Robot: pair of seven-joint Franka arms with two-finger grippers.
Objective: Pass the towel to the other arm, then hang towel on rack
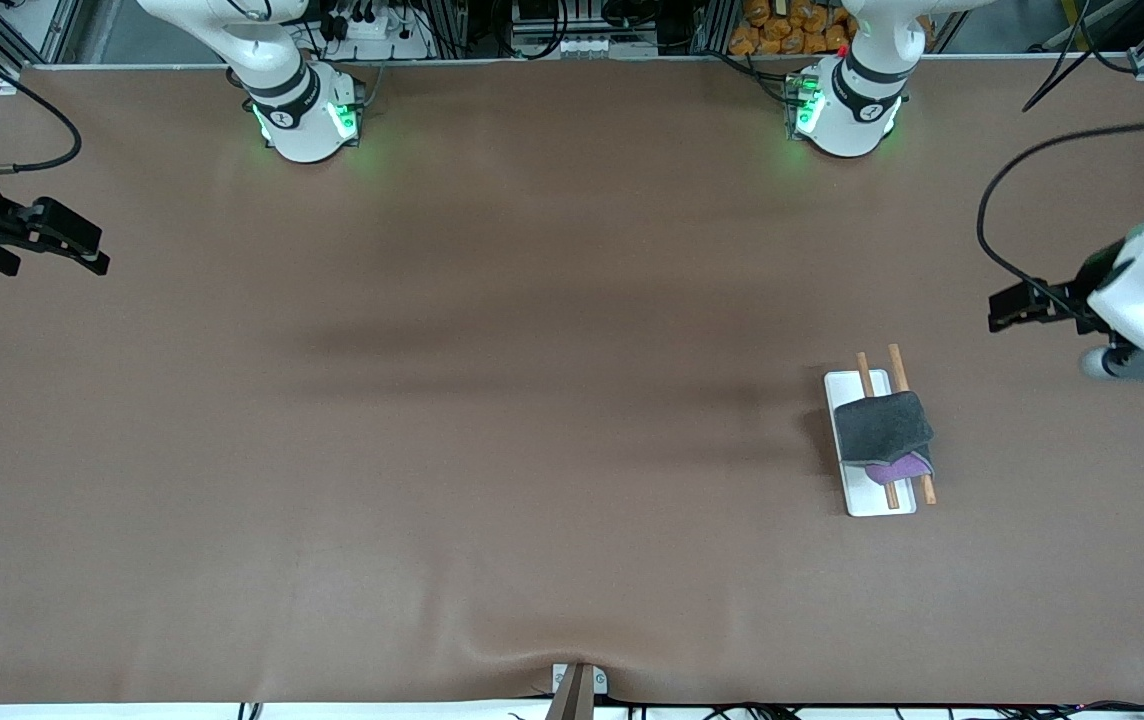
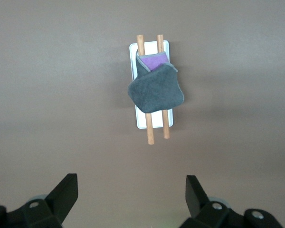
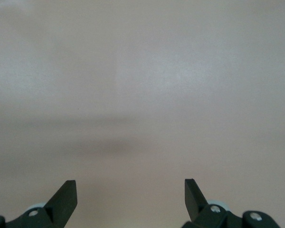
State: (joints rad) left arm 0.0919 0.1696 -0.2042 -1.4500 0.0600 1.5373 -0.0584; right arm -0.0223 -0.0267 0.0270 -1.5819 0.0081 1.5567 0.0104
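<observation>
The dark grey towel (image 1: pixel 882 428) with a purple patch is draped over the two wooden rods of the rack (image 1: pixel 857 385), which stands on its white base toward the left arm's end of the table. In the left wrist view the towel (image 2: pixel 156 90) lies over the rack (image 2: pixel 153 130). My left gripper (image 1: pixel 1017 303) (image 2: pixel 130 192) is open and empty, up in the air over the left arm's end of the table, apart from the rack. My right gripper (image 1: pixel 82 250) (image 3: pixel 130 192) is open and empty over the right arm's end of the table.
The brown table cover (image 1: pixel 492 400) has a raised wrinkle near its front edge. A small metal bracket (image 1: pixel 578 682) sticks up at the middle of the front edge. Cables hang by the left arm (image 1: pixel 992 230).
</observation>
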